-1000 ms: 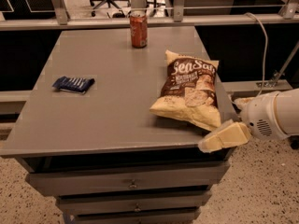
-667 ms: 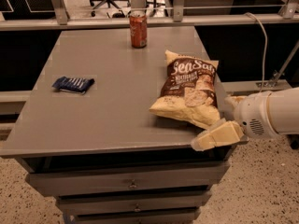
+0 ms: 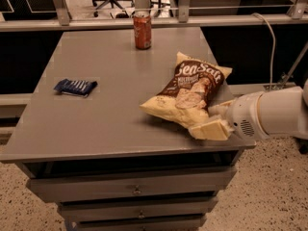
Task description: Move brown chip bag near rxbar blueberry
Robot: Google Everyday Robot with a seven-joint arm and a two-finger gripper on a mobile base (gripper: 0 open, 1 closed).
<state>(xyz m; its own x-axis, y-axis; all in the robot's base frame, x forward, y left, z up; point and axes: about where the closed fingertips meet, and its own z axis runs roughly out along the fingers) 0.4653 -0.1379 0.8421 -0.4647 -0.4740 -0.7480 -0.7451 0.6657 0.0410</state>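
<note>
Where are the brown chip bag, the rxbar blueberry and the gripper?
brown chip bag (image 3: 190, 88): camera view, dark centre panel.
rxbar blueberry (image 3: 75, 86): camera view, wrapper middle.
gripper (image 3: 204, 121): camera view, its tip at the bag's near-right corner.

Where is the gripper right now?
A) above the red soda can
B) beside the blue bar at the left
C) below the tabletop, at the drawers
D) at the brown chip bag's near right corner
D: the gripper sits at the near right corner of the brown chip bag, by the front right edge of the table, far from the rxbar blueberry at the left.
</note>
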